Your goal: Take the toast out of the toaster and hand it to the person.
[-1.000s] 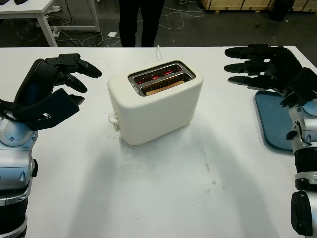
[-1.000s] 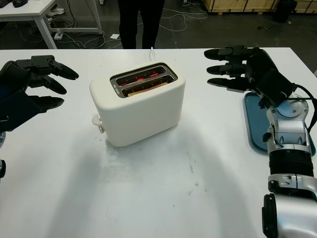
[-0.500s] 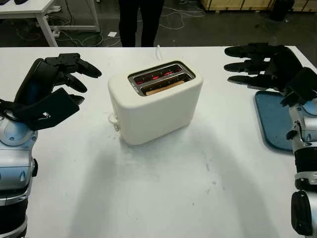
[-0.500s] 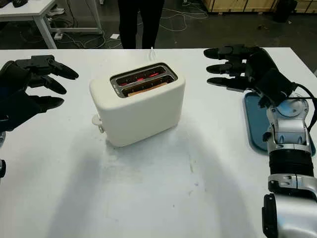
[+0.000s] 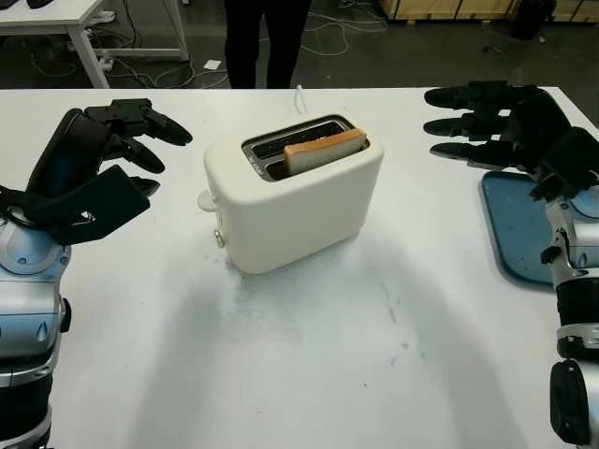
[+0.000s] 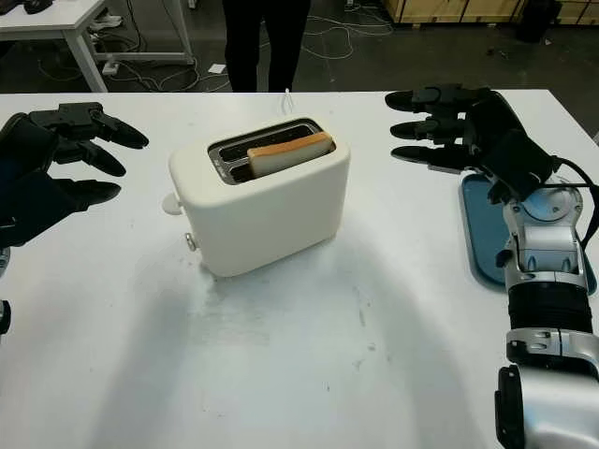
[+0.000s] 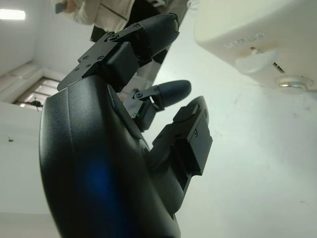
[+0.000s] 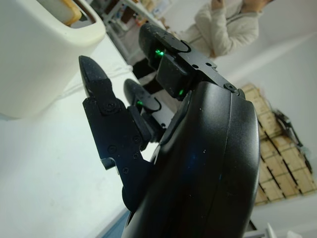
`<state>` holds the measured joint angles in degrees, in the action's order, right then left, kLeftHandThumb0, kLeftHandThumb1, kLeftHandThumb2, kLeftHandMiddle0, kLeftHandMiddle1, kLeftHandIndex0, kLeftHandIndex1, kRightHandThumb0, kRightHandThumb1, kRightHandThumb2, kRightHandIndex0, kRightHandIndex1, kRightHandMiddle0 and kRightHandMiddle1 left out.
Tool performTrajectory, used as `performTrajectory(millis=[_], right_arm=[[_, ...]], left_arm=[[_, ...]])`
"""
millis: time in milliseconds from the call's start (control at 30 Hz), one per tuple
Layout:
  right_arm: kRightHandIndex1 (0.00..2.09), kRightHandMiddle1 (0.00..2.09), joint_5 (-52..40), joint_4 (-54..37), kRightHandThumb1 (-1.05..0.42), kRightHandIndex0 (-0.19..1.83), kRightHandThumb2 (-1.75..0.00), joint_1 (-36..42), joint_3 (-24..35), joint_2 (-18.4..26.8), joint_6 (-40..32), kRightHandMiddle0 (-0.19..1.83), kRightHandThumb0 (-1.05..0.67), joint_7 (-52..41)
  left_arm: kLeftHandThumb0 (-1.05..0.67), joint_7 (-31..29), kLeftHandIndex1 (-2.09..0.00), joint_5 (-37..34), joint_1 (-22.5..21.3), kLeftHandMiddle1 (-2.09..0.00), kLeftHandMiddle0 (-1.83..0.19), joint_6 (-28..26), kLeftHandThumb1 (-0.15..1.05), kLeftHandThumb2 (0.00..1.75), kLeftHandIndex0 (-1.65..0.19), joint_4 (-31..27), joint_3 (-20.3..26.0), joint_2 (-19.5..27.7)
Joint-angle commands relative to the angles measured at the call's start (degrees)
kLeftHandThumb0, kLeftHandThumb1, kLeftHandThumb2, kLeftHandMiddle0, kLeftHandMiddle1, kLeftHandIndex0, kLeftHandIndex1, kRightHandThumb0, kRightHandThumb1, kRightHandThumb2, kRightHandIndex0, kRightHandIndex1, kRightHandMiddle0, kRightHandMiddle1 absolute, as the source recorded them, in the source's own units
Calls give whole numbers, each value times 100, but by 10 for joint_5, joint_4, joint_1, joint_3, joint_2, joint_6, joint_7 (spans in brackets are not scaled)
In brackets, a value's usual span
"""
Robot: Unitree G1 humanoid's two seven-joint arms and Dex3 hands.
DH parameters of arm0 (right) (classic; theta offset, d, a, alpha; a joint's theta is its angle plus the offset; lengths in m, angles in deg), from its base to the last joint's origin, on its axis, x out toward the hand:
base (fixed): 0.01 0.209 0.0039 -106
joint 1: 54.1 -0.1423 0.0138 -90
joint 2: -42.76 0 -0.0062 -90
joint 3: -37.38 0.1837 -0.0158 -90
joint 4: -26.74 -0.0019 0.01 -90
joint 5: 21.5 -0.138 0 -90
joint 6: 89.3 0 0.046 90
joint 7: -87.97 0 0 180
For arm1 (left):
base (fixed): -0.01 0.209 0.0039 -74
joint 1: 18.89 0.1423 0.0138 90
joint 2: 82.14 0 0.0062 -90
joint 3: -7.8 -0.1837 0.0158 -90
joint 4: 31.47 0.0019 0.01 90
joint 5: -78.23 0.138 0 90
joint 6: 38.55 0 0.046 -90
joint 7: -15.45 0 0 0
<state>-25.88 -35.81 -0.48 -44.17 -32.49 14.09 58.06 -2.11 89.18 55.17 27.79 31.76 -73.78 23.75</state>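
Toast [image 5: 324, 150], a pale slice with a golden-brown crust, stands raised in the front slot of the cream-white two-slot plastic toaster [image 5: 295, 198], its upper edge poking above the slot rim and tilted slightly along the slot. The toaster sits on the white table [image 5: 309, 374], set at an angle, with its small round lever knob [image 5: 205, 200] sticking out of the end face at a high position and a metal dial just below it. A white cord runs from behind the toaster toward the far table edge.

To one side of the toaster, well apart from it, the left hand [image 5: 98, 168], black and three-fingered, hangs above the table with its fingers loosely extended toward the toaster and nothing in its grasp. On the opposite side of the toaster, also well apart, the right hand [image 6: 459, 126] hovers with its fingers stretched out straight toward the toaster, holding nothing. Beneath and behind that hand, farther from the toaster, lies a flat blue tray [image 6: 479, 238] with rounded corners.

Beyond the toaster, past the far table edge, a person in dark trousers [image 5: 265, 42] stands on the floor, near a white table leg and loose cables.
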Motion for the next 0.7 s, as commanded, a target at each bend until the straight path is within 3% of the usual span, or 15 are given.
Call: performTrajectory(millis=[0,133,300,667], right_arm=[[1,0,-3,2,-76,94,0,0,-1,0,14,85,-25,0],[1,1,4,-8,-76,94,0,-12,-4,1,0,85,-25,8],[0,0,21,-3,-72,93,0,-81,-22,11,3,85,-24,-2],[5,3,106,2,-71,102,-1,-219,-113,13,52,94,-52,-26]], left_arm=[[56,1,-75,2,-8,-109,-71,0,92,3,-71,-1,1,4],[57,0,-74,-1,-10,-108,-71,3,92,4,-71,2,2,4],[57,-2,-75,-3,-13,-110,-73,10,92,3,-73,9,2,5],[58,-4,-75,2,-15,-110,-72,-8,92,4,-72,-4,-2,4]])
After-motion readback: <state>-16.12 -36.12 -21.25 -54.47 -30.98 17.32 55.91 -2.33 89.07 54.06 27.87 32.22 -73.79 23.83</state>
